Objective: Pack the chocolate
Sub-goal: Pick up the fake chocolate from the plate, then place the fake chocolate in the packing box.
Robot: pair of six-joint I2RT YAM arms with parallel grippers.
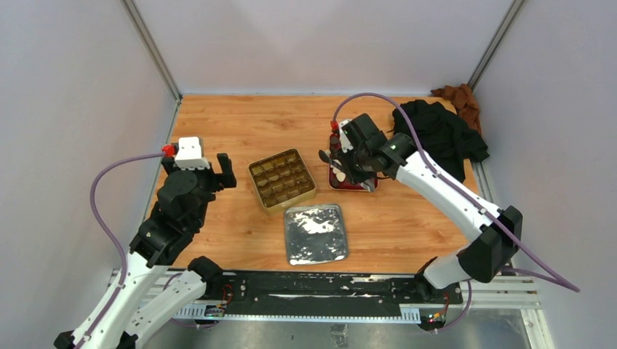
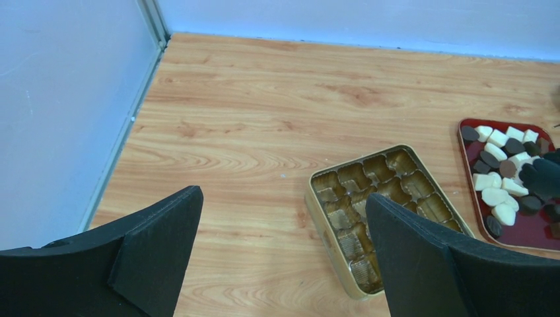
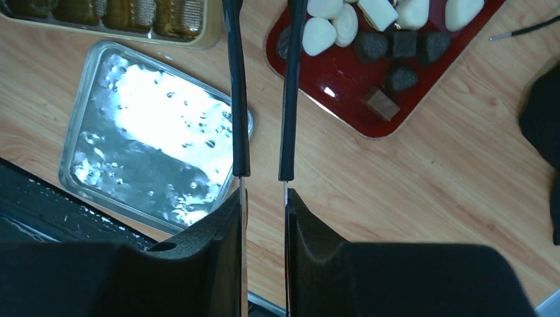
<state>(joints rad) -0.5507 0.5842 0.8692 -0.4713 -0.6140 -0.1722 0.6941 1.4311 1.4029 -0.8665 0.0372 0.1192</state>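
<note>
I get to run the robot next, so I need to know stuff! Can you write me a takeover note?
Left gripper: open, holds nothing, left of the gold tin.
Right gripper: fingers shut on the tongs, which reach over the red tray.
The chocolate lies in that tray.
Silver lid lies by the tin.
Done: nothing packed; the tin looks empty.
Left: move the pieces into the tin.

Gold tin [image 1: 282,179]: one
Red tray [image 3: 343,86]: one
Silver tray [image 1: 315,233]: one
Tongs [image 3: 238,99]: one
White chocolates [image 2: 494,196]: about ten (some hidden)
Dark chocolates [image 2: 489,160]: about twelve
Cloths [image 1: 436,134]: two
</note>
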